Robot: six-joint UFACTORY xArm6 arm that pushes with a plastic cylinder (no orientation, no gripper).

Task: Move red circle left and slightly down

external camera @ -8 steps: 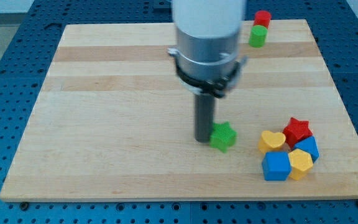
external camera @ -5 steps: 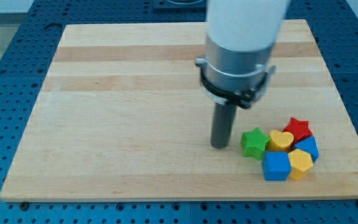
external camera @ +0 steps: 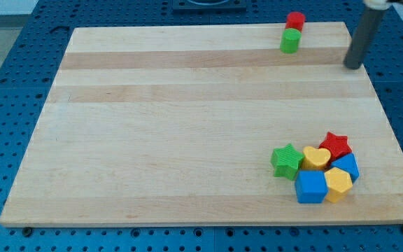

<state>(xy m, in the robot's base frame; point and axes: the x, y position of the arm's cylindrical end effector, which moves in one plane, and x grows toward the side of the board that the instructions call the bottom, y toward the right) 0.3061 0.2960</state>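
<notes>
The red circle (external camera: 296, 19) stands at the top edge of the wooden board (external camera: 152, 119), right of centre. A green circle (external camera: 290, 40) touches it just below. My tip (external camera: 354, 66) is at the board's upper right, to the right of both circles and a little lower than the green one, well apart from them. The rod runs up out of the view's top right.
A cluster sits at the lower right: a green star (external camera: 286, 160), yellow heart (external camera: 317, 158), red star (external camera: 336, 145), blue cube (external camera: 310, 187), yellow hexagon (external camera: 338, 184) and another blue block (external camera: 349, 166). A blue pegboard table (external camera: 12, 84) surrounds the board.
The rod pushed the green star right into the cluster, then moved away to the board's upper right. The arm's body no longer covers the circles.
</notes>
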